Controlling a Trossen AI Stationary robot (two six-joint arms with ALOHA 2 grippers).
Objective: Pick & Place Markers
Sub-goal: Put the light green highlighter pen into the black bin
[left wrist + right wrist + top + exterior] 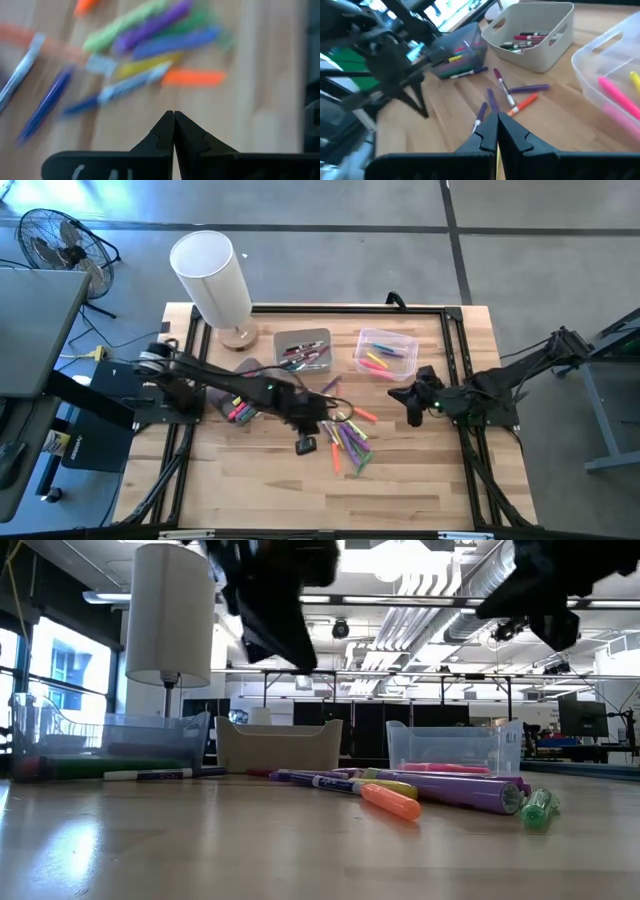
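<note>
The markers [345,438] are lying in a loose heap near the middle of the wooden surface [260,480], flat on their sides, their long axes fanning out in several directions rather than lining up. In the overhead view the left end effector [306,444] is hanging over the heap's left edge with its fingers pressed together and nothing between them; its own wrist camera is showing the closed fingertips [173,131] above a spread of green, purple, blue, yellow and orange markers [150,55] that are running mostly parallel, slanted across the wood grain. The right end effector [412,402] is in motion off to the right of the heap, also fully closed and holding nothing. Its wrist view [496,131] is revealing what the overhead view only hints at: a grey bin [532,35] with red and dark markers lying inside, a clear bin [615,85] holding pink and yellow ones, and another clear bin [460,57] farther off. The table-height view is showing a thick purple marker [450,790] and an orange one [390,802] lying almost side-on, with a green one [538,808] pointing toward the camera.
</note>
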